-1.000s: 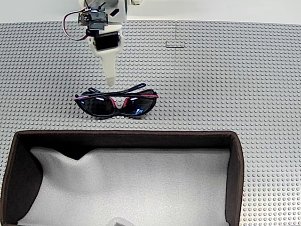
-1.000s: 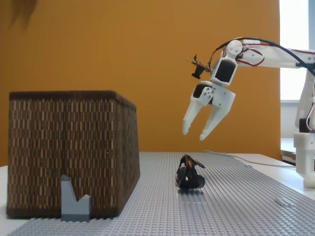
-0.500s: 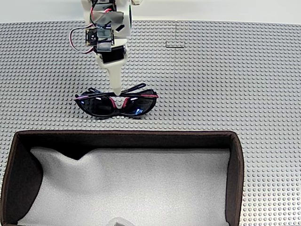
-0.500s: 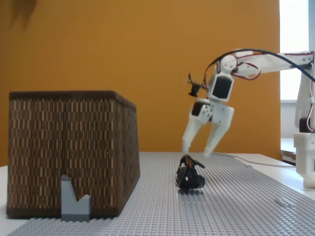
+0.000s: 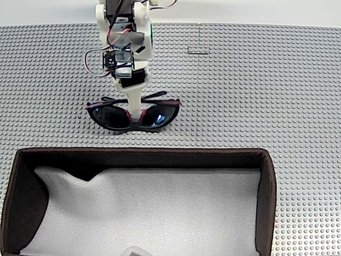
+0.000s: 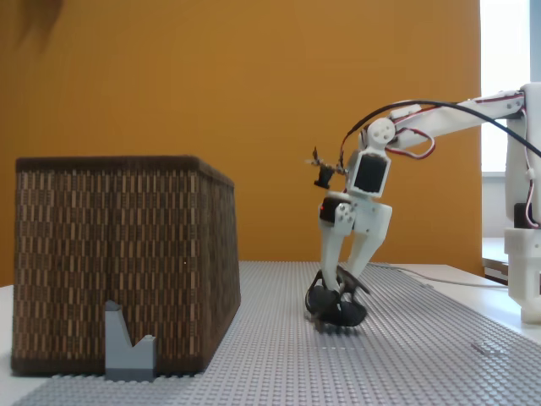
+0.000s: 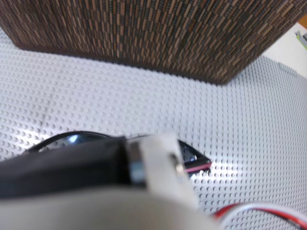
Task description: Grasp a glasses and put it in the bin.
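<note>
The sunglasses (image 5: pixel 114 117), with dark lenses and a black frame with a pink top edge, lie arms folded on the grey studded plate, just beyond the bin's far wall. My white gripper (image 5: pixel 135 114) has come down over their bridge. In the side fixed view the gripper (image 6: pixel 337 286) is nearly closed, one finger on each side of the glasses (image 6: pixel 340 313). The bin (image 5: pixel 144 154) has brown walls and a pale grey lining, and its woven wall (image 6: pixel 118 254) rises at the left. The wrist view shows the bin wall (image 7: pixel 144 33) and a corner of the glasses (image 7: pixel 195 162).
A small grey block (image 6: pixel 128 345) leans against the bin's outer wall. The arm's base (image 6: pixel 528 254) stands at the right edge. The grey studded plate (image 5: pixel 256 90) stretches wide to the right of the glasses, with a thin dark mark (image 5: pixel 198 52) near its back.
The gripper has dropped from above the glasses, so that its fingers now straddle the frame. The glasses have shifted slightly.
</note>
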